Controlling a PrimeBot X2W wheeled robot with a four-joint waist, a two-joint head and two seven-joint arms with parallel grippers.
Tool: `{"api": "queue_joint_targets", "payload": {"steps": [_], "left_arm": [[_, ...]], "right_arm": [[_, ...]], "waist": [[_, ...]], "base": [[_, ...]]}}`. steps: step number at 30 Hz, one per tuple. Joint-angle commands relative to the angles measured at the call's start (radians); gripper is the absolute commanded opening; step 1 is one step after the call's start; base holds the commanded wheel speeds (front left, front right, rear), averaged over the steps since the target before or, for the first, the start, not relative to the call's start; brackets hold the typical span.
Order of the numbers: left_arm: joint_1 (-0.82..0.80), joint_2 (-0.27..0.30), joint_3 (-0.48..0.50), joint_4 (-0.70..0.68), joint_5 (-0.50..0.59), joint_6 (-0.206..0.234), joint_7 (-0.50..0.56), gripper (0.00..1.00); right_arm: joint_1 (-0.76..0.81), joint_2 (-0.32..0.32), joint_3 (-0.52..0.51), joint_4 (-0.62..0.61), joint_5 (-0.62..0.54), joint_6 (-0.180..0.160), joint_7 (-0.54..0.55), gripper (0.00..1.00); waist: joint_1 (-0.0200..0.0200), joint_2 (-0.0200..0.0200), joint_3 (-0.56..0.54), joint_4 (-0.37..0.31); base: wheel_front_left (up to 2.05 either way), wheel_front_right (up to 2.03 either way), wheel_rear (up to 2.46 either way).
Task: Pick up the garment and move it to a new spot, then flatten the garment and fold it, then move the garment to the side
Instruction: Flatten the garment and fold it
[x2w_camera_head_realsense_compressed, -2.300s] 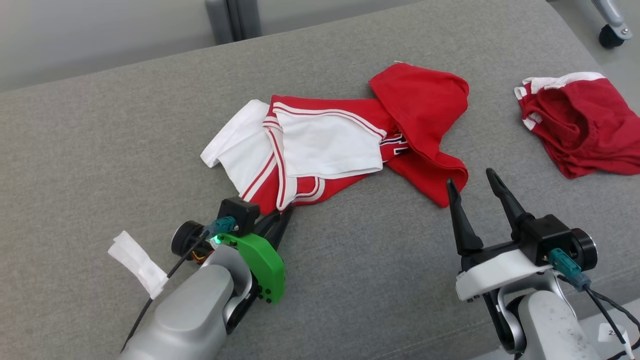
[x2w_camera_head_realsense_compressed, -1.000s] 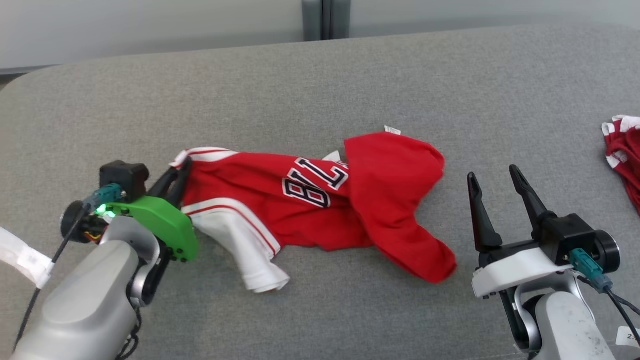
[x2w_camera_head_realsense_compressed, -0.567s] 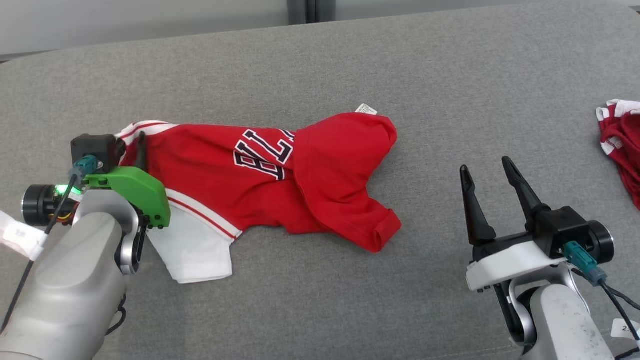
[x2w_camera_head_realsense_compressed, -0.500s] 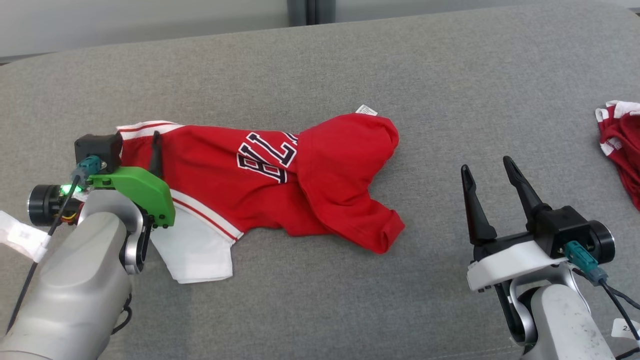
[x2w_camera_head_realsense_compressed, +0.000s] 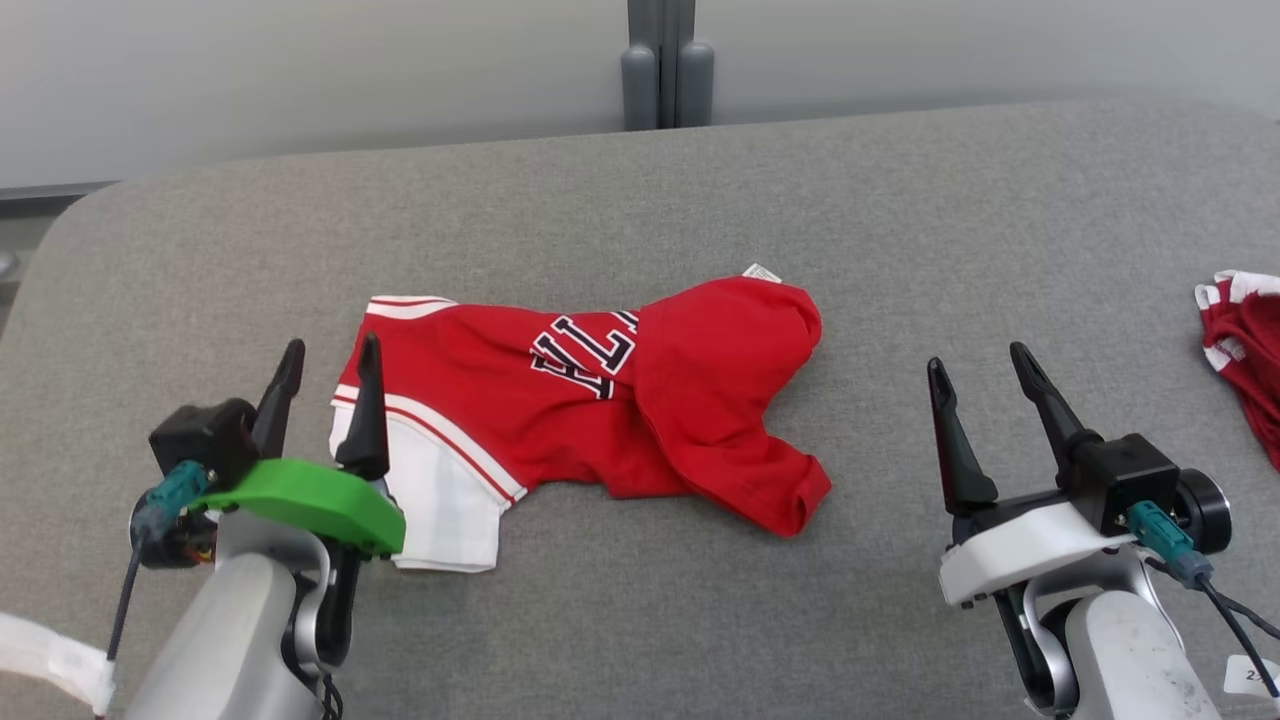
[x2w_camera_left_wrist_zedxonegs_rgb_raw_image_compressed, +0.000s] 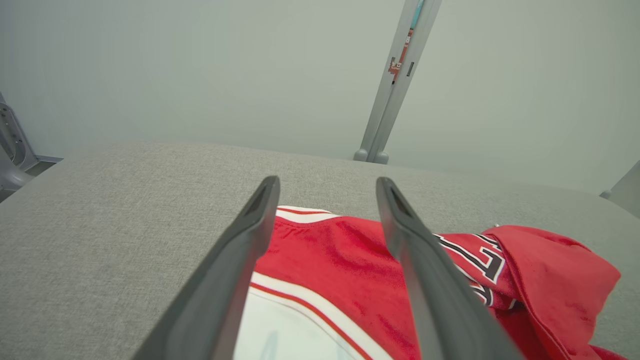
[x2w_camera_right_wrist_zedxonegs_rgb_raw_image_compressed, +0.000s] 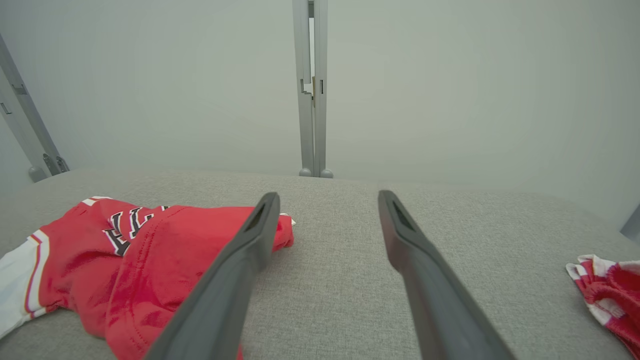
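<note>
Two empty pincers stand apart, left pincer (x2w_camera_head_realsense_compressed: 332, 345) beside and right pincer (x2w_camera_head_realsense_compressed: 977, 357) near the big crumpled red-and-white sports jersey (x2w_camera_head_realsense_compressed: 590, 400) lying on the grey tabletop (x2w_camera_head_realsense_compressed: 900, 200), so flattening seems next: grab its edges and pull.

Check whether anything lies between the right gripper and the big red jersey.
Nothing visible does. Only bare grey cushion separates the open right gripper from the nearest red edge of the garment. The smaller red-and-white cloth lies on the gripper's other side, away from that path.
</note>
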Motion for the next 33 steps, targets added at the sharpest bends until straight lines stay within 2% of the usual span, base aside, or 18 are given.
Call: {"api": "queue_joint_targets", "payload": {"steps": [1,10,20,25,30,33], "left_arm": [[0.05,-0.011,0.026,-0.033,0.031,-0.01,-0.003,1.0],[0.292,-0.093,0.202,-0.252,0.211,-0.033,-0.002,1.0],[0.412,-0.136,0.31,-0.288,0.323,-0.058,-0.001,1.0],[0.406,-0.154,0.328,-0.284,0.353,-0.075,-0.001,1.0],[0.373,-0.172,0.341,-0.279,0.376,-0.096,-0.002,1.0],[0.357,-0.186,0.341,-0.273,0.383,-0.11,-0.002,1.0]], "right_arm": [[0.02,-0.003,0.0,0.003,0.0,-0.002,0.003,1.0],[0.056,-0.003,-0.004,0.0,0.008,-0.002,0.012,1.0],[0.078,-0.002,-0.009,0.006,0.012,-0.002,0.023,1.0],[0.007,-0.001,0.131,0.068,0.023,-0.002,0.094,1.0],[-0.139,-0.004,0.299,0.216,0.068,-0.002,0.196,1.0],[-0.233,-0.004,0.35,0.317,0.111,-0.002,0.244,1.0]], "waist": [[0.0,0.0,-0.049,0.023],[0.0,0.0,-0.11,0.038],[0.0,0.0,-0.12,0.047],[0.0,0.0,-0.095,0.045],[0.0,0.0,-0.06,0.062],[0.0,0.0,-0.042,0.087]], "base": [[0.0,0.0,0.0],[0.0,0.0,0.0],[0.0,0.0,0.0],[0.0,0.0,0.0],[0.0,0.0,0.0],[0.0,0.0,0.0]]}}
